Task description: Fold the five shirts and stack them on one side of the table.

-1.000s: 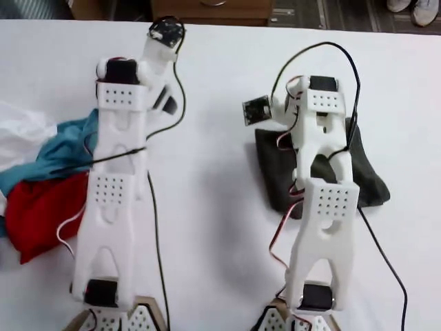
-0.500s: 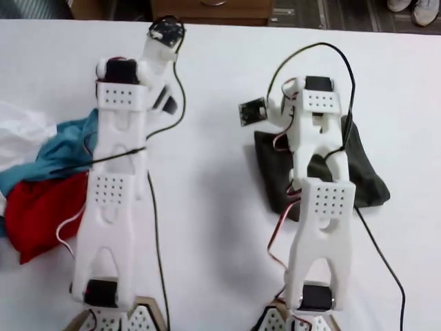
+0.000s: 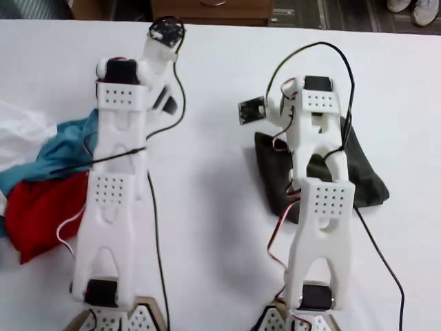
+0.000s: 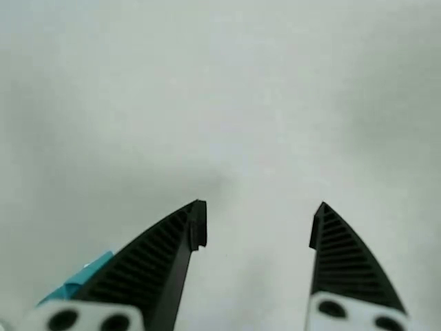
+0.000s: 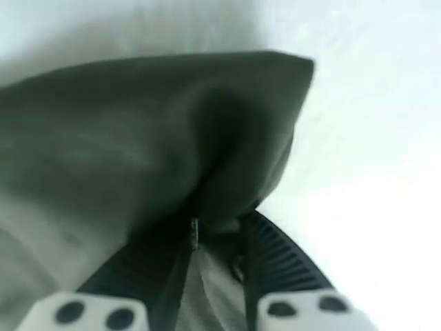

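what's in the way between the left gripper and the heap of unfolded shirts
Nothing visible is. The left gripper hangs open over bare table. The teal shirt at the heap's near edge lies close beside it, with the white shirt and red shirt farther out.

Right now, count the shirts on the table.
4: white shirt, teal shirt and red shirt heaped at the left edge; dark shirt under the right arm. Another may be hidden.

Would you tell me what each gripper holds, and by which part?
Right gripper pinches the dark shirt by a fold near its edge; left gripper, open, holds nothing.
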